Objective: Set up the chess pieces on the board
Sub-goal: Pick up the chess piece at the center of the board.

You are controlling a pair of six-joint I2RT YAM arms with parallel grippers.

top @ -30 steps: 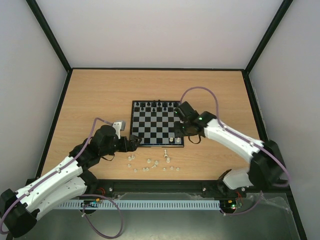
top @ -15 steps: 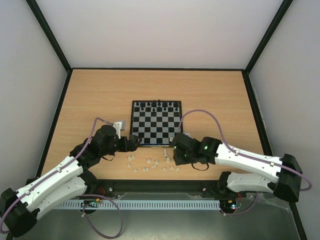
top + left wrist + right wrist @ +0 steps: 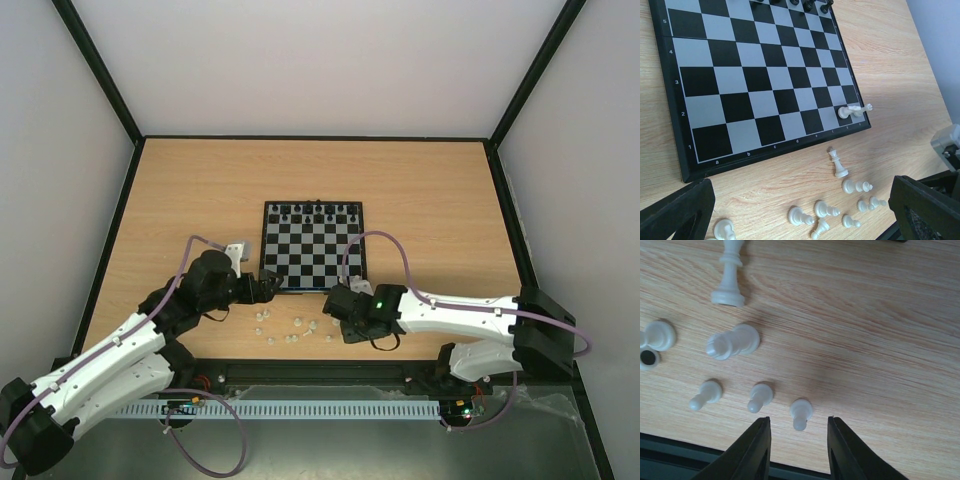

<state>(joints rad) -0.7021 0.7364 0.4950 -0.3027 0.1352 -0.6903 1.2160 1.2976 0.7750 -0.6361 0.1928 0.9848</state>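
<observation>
Straddling a loose pawn [image 3: 801,411], the right end effector [image 3: 798,422] gapes empty; only two white chess pieces [image 3: 847,111] reach the board [image 3: 740,107] beyond it, others scattered beside it.

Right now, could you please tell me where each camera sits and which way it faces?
Top external: fixed above and behind the arms, looking down on the table, the board, left gripper and right gripper.
Left wrist: low beside the board's near edge, facing across it; own fingers in the bottom corners.
Right wrist: close above the table, facing down at loose chess pieces; own fingers at bottom.
Shared: both wrist views apparently show the tall white piece.
</observation>
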